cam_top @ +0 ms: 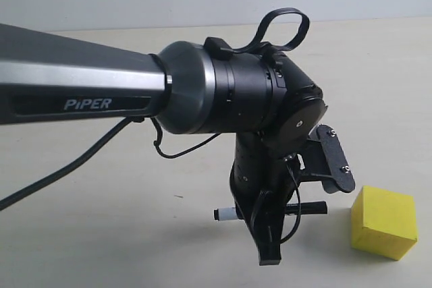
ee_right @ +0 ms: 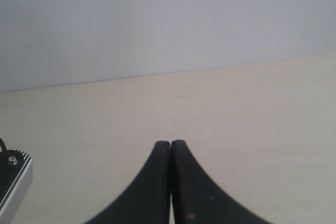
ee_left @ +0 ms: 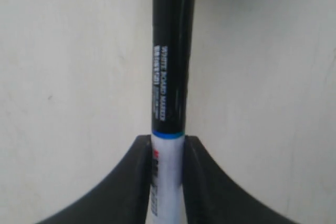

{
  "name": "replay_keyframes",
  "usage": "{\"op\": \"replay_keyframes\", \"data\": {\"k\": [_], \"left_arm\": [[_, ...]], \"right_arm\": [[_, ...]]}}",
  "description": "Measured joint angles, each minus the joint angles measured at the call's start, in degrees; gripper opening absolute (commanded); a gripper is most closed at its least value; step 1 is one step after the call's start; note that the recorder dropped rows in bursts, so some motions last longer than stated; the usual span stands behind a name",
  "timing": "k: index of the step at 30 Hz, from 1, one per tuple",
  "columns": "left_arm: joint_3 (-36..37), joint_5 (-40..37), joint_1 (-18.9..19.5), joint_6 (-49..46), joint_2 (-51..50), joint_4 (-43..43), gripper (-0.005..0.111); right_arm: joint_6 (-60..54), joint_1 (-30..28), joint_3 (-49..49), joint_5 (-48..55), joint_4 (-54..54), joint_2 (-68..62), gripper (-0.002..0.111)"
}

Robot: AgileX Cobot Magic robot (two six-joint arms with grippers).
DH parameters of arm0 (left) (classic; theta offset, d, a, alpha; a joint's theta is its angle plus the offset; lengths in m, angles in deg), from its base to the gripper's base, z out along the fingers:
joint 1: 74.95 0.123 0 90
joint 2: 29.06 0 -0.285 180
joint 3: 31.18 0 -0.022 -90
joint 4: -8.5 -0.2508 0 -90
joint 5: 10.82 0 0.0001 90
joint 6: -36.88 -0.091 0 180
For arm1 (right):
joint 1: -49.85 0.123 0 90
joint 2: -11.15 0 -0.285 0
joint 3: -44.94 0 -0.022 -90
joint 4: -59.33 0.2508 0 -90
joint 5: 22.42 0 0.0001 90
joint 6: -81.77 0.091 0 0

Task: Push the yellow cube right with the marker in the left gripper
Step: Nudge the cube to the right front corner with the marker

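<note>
The left gripper (cam_top: 268, 244) hangs fingers-down from the thick "PIPER" arm, just above the beige table. It is shut on the marker (cam_top: 312, 208), which lies level across the fingers. The marker's white barrel end pokes out to the left and its black cap points right. The yellow cube (cam_top: 383, 222) rests on the table at the lower right, a small gap beyond the cap's tip and not touching it. In the left wrist view the left gripper (ee_left: 168, 141) pinches the white barrel just behind the long black cap of the marker (ee_left: 172, 51). The cube does not show there. The right gripper (ee_right: 170, 144) is shut on nothing.
A black cable (cam_top: 67, 166) trails from the left arm down to the left edge. The corner of a silver metal part (ee_right: 13, 179) shows beside the right gripper. A pale wall (ee_right: 168, 24) rises behind the table's far edge.
</note>
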Motion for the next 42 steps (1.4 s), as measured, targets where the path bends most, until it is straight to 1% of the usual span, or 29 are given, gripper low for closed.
{"op": "replay_keyframes", "data": {"k": [7, 11, 15, 24, 25, 28, 29, 30, 31, 32, 33, 35, 38, 42], "left_arm": [[0.00, 0.86, 0.00, -0.09, 0.00, 2.29, 0.000], [0.00, 2.40, -0.02, -1.73, 0.00, 5.28, 0.000], [0.00, 2.87, -0.76, -3.65, 0.00, 7.49, 0.000], [0.00, 3.59, -3.75, -8.02, -0.74, 10.78, 0.000], [0.00, 3.27, -3.75, -8.12, -0.74, 10.71, 0.000], [0.00, -2.04, -1.97, -8.76, -0.74, 10.46, 0.000], [0.00, -2.67, -1.58, -8.76, -0.62, 9.90, 0.000], [0.00, -2.91, -1.06, -8.04, -0.13, 7.47, 0.000], [0.00, -2.35, -1.06, -7.17, 0.03, 5.42, 0.000], [0.00, 0.28, -0.96, -4.74, 0.47, 1.06, 0.000], [0.00, 2.52, -1.07, -3.80, 0.45, -1.35, 0.000], [0.00, 3.35, -1.97, -3.80, 0.08, -2.68, 0.000], [0.00, 4.34, -2.90, -4.02, -0.72, -2.79, 0.000], [0.00, 7.66, -4.02, -4.63, -0.82, 0.61, 0.000]], "right_arm": [[0.00, 0.00, 0.00, 0.00, 0.00, 0.00, 0.000], [0.00, 0.00, 0.00, 0.00, 0.00, 0.00, 0.000], [0.00, 0.00, 0.00, 0.00, 0.00, 0.00, 0.000], [0.00, 0.00, 0.00, 0.00, 0.00, 0.00, 0.000], [0.00, 0.00, 0.00, 0.00, 0.00, 0.00, 0.000], [0.00, 0.00, 0.00, 0.00, 0.00, 0.00, 0.000], [0.00, 0.00, 0.00, 0.00, 0.00, 0.00, 0.000], [0.00, 0.00, 0.00, 0.00, 0.00, 0.00, 0.000], [0.00, 0.00, 0.00, 0.00, 0.00, 0.00, 0.000], [0.00, 0.00, 0.00, 0.00, 0.00, 0.00, 0.000], [0.00, 0.00, 0.00, 0.00, 0.00, 0.00, 0.000], [0.00, 0.00, 0.00, 0.00, 0.00, 0.00, 0.000], [0.00, 0.00, 0.00, 0.00, 0.00, 0.00, 0.000], [0.00, 0.00, 0.00, 0.00, 0.00, 0.00, 0.000]]}}
